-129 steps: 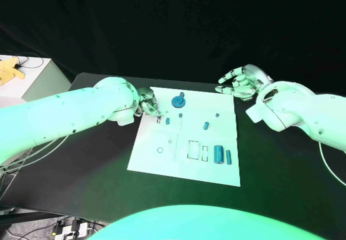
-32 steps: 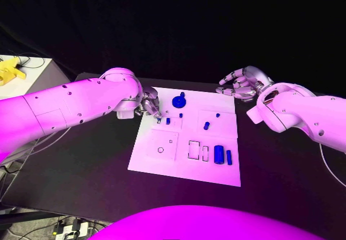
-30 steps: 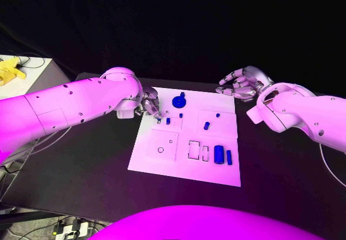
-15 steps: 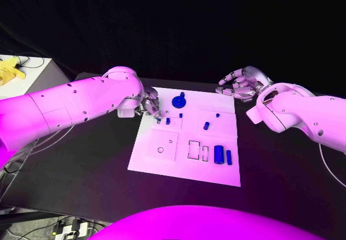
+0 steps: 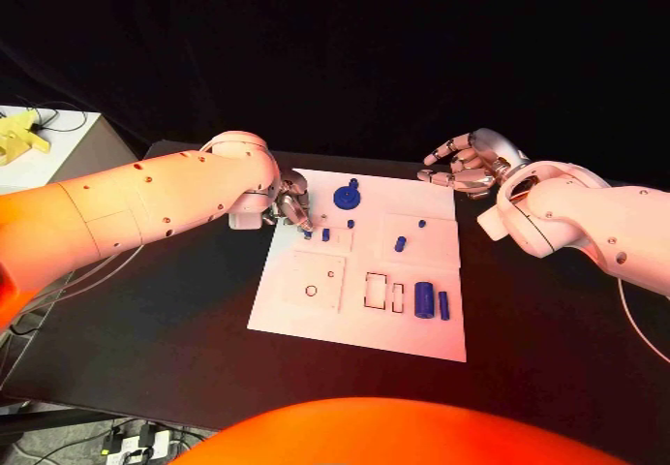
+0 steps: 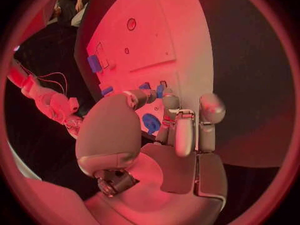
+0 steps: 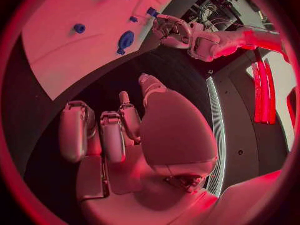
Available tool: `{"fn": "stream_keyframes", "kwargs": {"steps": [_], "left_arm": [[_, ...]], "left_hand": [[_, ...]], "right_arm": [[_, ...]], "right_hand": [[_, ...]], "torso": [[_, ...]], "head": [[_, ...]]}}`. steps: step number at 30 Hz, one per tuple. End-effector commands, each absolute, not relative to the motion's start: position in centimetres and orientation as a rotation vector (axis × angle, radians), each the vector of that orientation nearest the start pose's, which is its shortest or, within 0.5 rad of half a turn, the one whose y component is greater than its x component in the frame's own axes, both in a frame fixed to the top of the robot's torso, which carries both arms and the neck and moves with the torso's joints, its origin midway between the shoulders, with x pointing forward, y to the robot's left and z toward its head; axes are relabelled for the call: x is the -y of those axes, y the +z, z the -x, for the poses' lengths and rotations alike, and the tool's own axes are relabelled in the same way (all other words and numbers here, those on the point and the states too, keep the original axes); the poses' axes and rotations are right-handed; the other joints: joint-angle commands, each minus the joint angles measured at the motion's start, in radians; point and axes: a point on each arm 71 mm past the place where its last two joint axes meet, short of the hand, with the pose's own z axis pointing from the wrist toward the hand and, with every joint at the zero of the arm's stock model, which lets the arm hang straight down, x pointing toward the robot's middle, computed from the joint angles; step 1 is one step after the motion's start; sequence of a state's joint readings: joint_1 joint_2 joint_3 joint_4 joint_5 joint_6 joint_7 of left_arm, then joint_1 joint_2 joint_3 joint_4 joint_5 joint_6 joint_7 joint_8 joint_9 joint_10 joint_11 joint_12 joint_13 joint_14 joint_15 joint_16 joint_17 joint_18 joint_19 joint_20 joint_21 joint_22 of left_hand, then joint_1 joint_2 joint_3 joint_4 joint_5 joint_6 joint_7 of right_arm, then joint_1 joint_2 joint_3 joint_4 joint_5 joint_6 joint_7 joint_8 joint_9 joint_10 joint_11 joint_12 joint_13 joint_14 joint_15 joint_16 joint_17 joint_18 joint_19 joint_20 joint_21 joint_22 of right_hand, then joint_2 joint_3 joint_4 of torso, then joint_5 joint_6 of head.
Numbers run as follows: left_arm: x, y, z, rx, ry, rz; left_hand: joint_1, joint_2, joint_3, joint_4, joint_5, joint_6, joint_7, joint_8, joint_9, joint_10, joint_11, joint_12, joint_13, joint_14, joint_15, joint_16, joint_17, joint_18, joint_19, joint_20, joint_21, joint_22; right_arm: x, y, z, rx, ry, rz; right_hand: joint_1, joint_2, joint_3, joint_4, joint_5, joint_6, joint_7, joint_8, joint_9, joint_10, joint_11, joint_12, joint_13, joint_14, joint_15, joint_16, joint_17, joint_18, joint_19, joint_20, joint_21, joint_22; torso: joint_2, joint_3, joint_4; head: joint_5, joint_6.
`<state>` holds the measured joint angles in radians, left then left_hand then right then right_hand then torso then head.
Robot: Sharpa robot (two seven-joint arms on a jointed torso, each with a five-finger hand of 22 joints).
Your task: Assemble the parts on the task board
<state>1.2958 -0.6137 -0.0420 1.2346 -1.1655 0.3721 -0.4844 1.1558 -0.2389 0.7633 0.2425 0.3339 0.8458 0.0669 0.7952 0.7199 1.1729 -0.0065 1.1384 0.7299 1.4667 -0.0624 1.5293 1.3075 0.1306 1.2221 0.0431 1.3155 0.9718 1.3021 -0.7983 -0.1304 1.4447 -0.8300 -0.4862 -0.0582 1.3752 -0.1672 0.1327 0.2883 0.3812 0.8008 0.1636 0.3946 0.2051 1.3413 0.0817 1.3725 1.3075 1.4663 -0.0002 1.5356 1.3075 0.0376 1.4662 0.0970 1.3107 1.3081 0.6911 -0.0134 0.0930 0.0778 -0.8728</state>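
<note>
The white task board (image 5: 315, 315) lies mid-table. My left hand (image 5: 292, 207) hovers at the board's far left edge and pinches a small blue peg (image 6: 160, 89) between thumb and a finger, just beside another upright peg (image 5: 325, 233). In the right wrist view the left hand (image 7: 175, 30) has that peg (image 7: 152, 11) at its fingertips. A blue gear (image 5: 345, 199) sits at the far edge. Two blue cylinders (image 5: 423, 294) lie near the right side. My right hand (image 5: 464, 165) floats beyond the board's far right corner, fingers apart, holding nothing.
Small pegs (image 5: 400, 242) stand in the board's middle. Rectangular slots (image 5: 375, 289) and a round hole (image 5: 310, 290) lie in its near half. A pale cabinet (image 5: 63, 155) carrying a yellow object (image 5: 19, 134) stands off the table's far left corner.
</note>
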Motion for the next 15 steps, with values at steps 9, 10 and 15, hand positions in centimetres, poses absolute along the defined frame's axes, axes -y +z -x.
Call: {"fn": "stream_keyframes", "kwargs": {"steps": [9, 10, 15], "left_arm": [[-18.15, -20.3, -53.24, -2.41, -0.288, -0.067], [-18.16, -20.3, -53.24, -2.41, -0.288, -0.067], [-18.17, -20.31, -53.25, -2.41, -0.287, -0.067]], "left_hand": [[0.001, 0.006, 0.227, -0.221, 0.004, 0.007, -0.001, 0.005, 0.001, 0.003, -0.004, 0.0, 0.0, 0.075, -0.006, 0.003, 0.17, -0.008, 0.005, 0.001, 0.006, 0.001], [0.001, 0.006, 0.227, -0.221, 0.004, 0.007, -0.001, 0.005, 0.001, 0.003, -0.004, 0.0, 0.0, 0.075, -0.006, 0.003, 0.17, -0.008, 0.005, 0.001, 0.006, 0.001], [0.001, 0.006, 0.227, -0.221, 0.004, 0.007, -0.001, 0.005, 0.001, 0.003, -0.004, 0.0, 0.0, 0.075, -0.006, 0.003, 0.17, -0.008, 0.005, 0.001, 0.006, 0.001]], "right_arm": [[21.46, -17.16, -51.22, -1.645, 0.843, -0.444], [21.46, -17.16, -51.22, -1.645, 0.843, -0.444], [21.44, -17.19, -51.22, -1.646, 0.843, -0.444]], "right_hand": [[-0.006, -0.001, 0.006, 0.0, 0.002, -0.005, 0.002, -0.002, -0.001, -0.005, 0.0, -0.001, 0.026, 0.086, 0.003, -0.003, 0.195, 0.019, 0.02, 0.005, -0.005, 0.111], [-0.006, -0.001, 0.006, 0.0, 0.002, -0.005, 0.002, -0.002, -0.001, -0.005, 0.0, -0.001, 0.026, 0.086, 0.003, -0.003, 0.195, 0.019, 0.02, 0.005, -0.005, 0.111], [-0.006, -0.001, 0.006, 0.0, 0.002, -0.005, 0.002, -0.002, -0.001, -0.005, 0.0, -0.001, 0.026, 0.086, 0.003, -0.003, 0.195, 0.019, 0.02, 0.005, -0.005, 0.111]], "torso": [[0.001, 0.0008, -0.0005], [0.001, 0.0006, -0.0004], [0.001, 0.0008, -0.0008]], "head": [[0.002, 0.0], [0.002, 0.0], [0.002, 0.0]]}}
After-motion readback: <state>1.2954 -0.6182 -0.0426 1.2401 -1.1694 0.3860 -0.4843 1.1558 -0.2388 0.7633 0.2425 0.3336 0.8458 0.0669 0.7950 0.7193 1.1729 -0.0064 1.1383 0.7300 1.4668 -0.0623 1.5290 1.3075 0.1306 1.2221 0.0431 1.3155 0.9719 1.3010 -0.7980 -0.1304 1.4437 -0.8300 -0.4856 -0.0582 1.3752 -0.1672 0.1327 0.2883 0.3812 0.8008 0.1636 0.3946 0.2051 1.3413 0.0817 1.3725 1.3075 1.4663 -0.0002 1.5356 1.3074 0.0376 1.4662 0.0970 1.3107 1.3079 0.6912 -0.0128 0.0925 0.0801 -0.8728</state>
